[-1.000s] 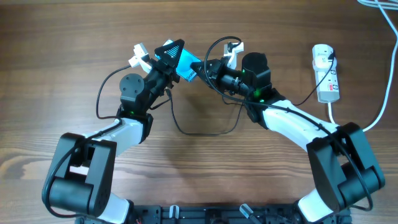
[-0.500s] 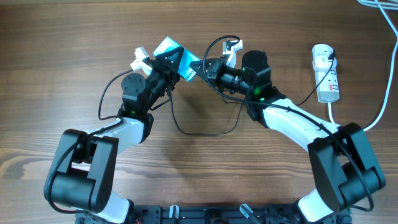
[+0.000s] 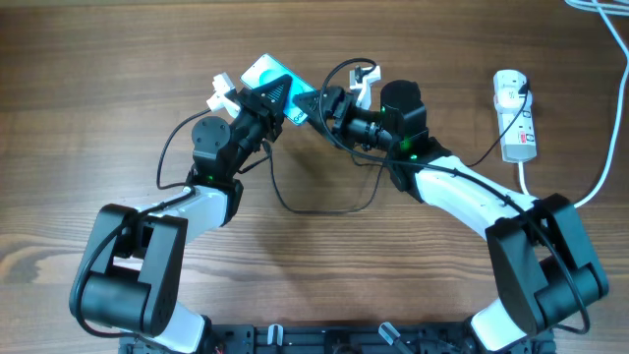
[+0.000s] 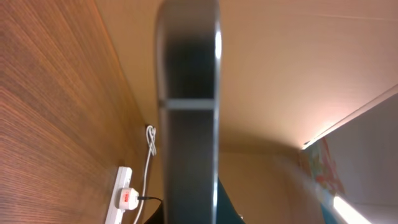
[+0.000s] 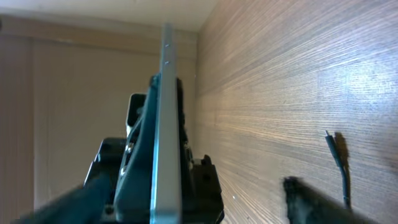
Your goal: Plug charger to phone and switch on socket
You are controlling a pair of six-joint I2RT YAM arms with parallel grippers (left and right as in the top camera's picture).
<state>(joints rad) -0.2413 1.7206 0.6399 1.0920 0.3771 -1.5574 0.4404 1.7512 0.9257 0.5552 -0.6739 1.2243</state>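
Observation:
The phone (image 3: 267, 75), its cyan screen up and tilted, is lifted off the table with my left gripper (image 3: 280, 96) shut on its near end. It shows edge-on as a dark slab (image 4: 189, 124) in the left wrist view and as a thin pale edge (image 5: 166, 124) in the right wrist view. My right gripper (image 3: 316, 103) is open at the phone's right corner, its fingers spread on either side of that edge. The charger (image 3: 324, 208) curves over the table below both grippers, and a thin dark end of it (image 5: 336, 158) lies on the wood. The socket (image 3: 516, 118) lies far right.
The socket's thick white cord (image 3: 600, 187) runs off to the right edge and the top right corner. The socket also shows low in the left wrist view (image 4: 124, 199), a white plug with a black cord in it. Bare wooden table (image 3: 98, 118) surrounds the arms.
My left gripper closed on the phone and nudged it slightly up and left. My right gripper, shut at the phone's corner before, has opened.

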